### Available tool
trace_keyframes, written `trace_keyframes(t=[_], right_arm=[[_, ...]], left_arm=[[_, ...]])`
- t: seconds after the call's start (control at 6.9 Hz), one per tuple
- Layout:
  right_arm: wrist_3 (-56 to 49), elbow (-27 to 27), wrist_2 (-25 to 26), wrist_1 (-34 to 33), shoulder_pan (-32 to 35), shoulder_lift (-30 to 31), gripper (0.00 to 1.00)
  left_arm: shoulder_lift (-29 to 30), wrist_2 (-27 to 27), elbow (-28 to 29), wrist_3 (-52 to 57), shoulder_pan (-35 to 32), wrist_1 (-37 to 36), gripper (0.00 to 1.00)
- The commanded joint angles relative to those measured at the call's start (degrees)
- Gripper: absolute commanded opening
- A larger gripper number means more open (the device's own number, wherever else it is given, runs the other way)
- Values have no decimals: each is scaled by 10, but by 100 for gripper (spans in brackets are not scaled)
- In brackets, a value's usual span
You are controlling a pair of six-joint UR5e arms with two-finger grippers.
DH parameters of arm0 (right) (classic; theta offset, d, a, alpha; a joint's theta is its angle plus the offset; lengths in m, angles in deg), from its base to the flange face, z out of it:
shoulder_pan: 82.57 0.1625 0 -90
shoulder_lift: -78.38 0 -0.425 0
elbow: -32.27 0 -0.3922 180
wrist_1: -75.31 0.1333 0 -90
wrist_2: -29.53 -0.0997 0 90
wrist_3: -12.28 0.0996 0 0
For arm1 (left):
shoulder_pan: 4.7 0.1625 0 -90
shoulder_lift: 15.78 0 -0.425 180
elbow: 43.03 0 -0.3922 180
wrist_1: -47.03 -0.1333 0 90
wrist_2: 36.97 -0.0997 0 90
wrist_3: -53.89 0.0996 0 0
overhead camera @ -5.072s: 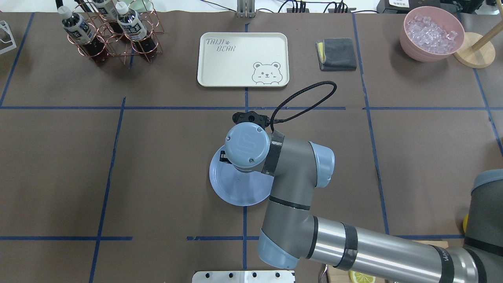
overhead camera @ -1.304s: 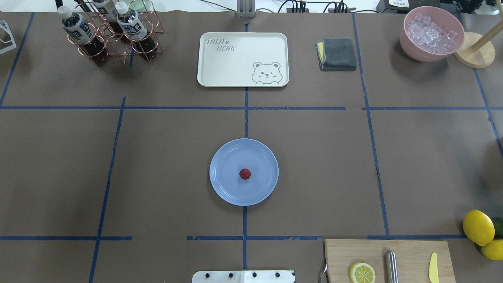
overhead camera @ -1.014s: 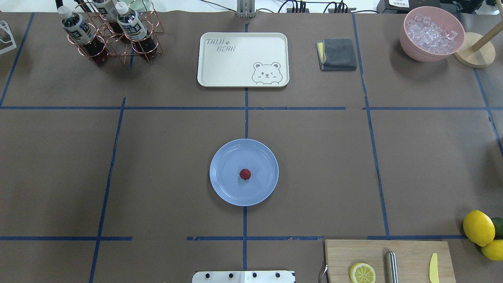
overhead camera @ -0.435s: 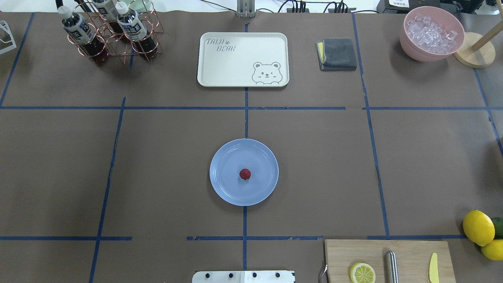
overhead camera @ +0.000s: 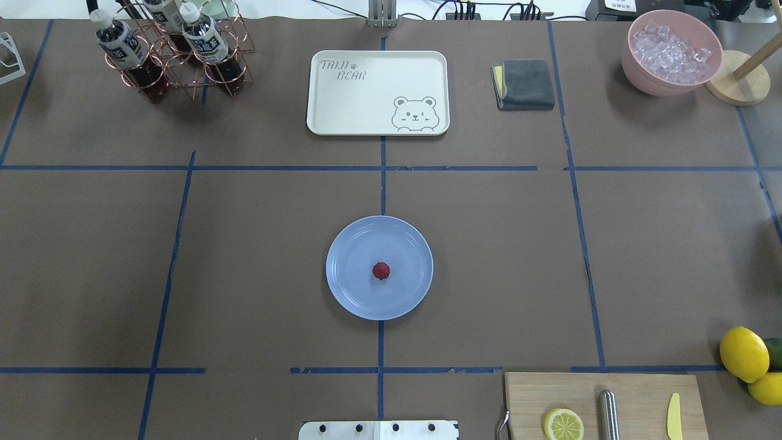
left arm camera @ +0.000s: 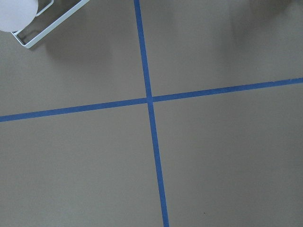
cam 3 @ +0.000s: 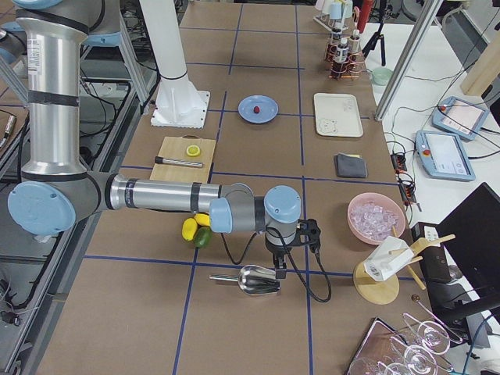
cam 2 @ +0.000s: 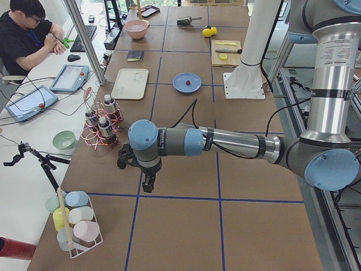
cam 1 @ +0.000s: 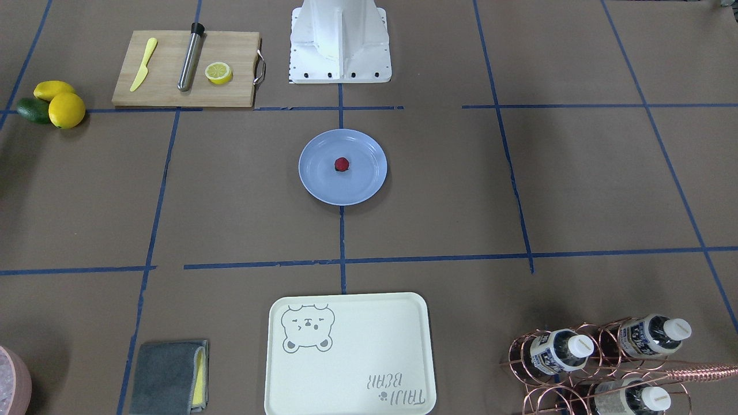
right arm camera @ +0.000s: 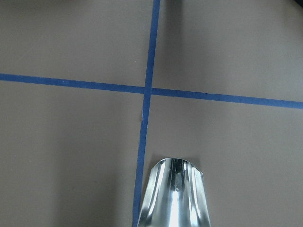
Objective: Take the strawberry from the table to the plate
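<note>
The strawberry (overhead camera: 381, 270), a small dark-red berry, lies at the middle of the light-blue plate (overhead camera: 351, 290) on the table (overhead camera: 256, 244); the front view shows the same strawberry (cam 1: 341, 165) on the plate (cam 1: 320, 180). Neither gripper appears in the overhead or front view. My left gripper (cam 2: 148, 183) hangs over the table's left end, far from the plate (cam 2: 181, 86). My right gripper (cam 3: 280, 269) hangs over the right end beside a metal scoop (cam 3: 258, 280). I cannot tell whether either is open or shut. Both wrist views show table, no fingers.
A cutting board (overhead camera: 641, 397) with a lemon half (overhead camera: 563, 423), a steel tool and a yellow knife sits front right, lemons (overhead camera: 743, 353) beside it. At the back stand a bear-print tray (overhead camera: 377, 91), a bottle rack (overhead camera: 174, 52), a cloth (overhead camera: 524, 84) and an ice bowl (overhead camera: 671, 52). A person (cam 2: 28, 34) sits beyond the table.
Five seconds ago my right arm stood over the plate; it has since left the overhead view, and the strawberry lies on the plate. Nothing has moved in the last second.
</note>
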Motion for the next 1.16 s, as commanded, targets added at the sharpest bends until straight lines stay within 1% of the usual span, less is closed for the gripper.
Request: trace_keyframes(t=[0.0, 1.01], right_arm=[[0, 1, 0, 0, -1, 0, 100], [-1, 5, 0, 1, -1, -1, 100]], left_arm=[[2, 0, -1, 1, 0, 6, 100], [2, 0, 1, 0, 0, 17, 100]])
